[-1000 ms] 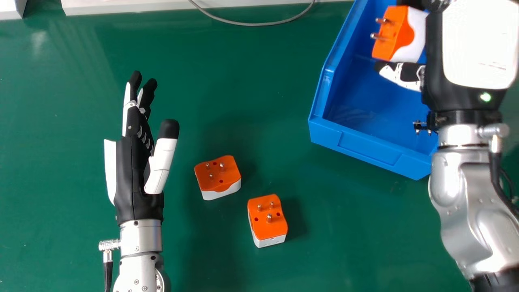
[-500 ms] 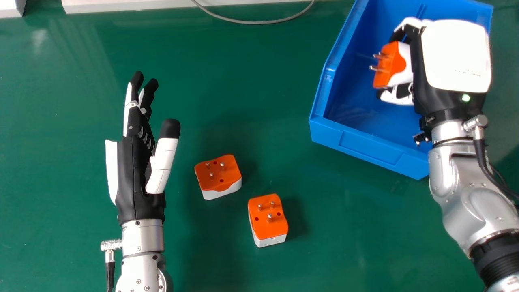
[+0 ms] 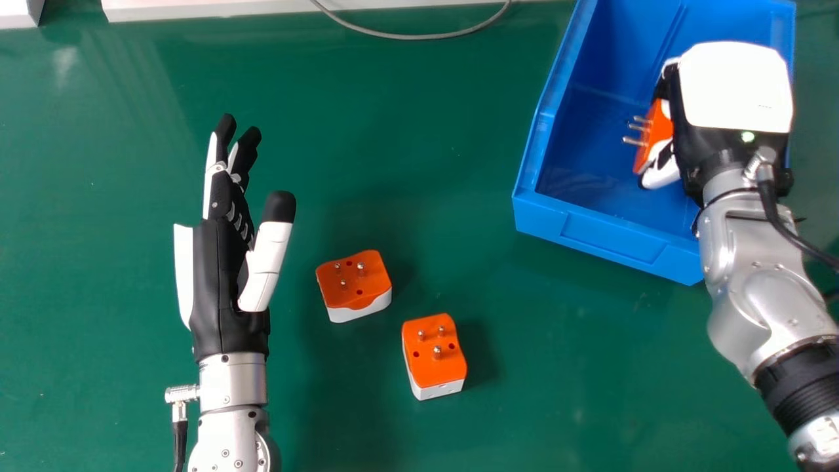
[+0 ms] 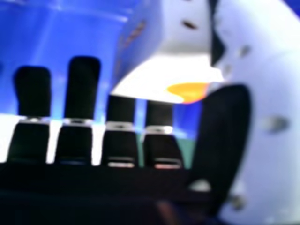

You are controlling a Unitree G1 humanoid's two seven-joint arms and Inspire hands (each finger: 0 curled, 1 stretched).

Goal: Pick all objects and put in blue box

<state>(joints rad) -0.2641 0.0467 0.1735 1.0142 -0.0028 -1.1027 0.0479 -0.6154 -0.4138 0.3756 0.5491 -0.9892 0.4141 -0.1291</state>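
Note:
Over the blue box (image 3: pixel 609 226), my right hand (image 3: pixel 734 88) is curled round an orange and white plug adapter (image 3: pixel 654 134), whose pins point left in the head view. In the right hand view, the adapter (image 4: pixel 164 56) lies between the thumb and fingers of my right hand (image 4: pixel 227 136). Two more adapters rest pins up on the green table: one (image 3: pixel 354 285) left of centre, the other (image 3: pixel 434 354) nearer the front. My left hand (image 3: pixel 226 282) is held open and empty to the left of both.
A grey cable (image 3: pixel 413 36) curves along the table's far edge, beside a white ledge (image 3: pixel 216 8). The green table (image 3: pixel 393 164) stretches between my left hand and the box.
My right hand has come nearer the front and slightly left, then turned, with the adapter still held over the box. The box has shifted slightly right. My left hand has barely moved.

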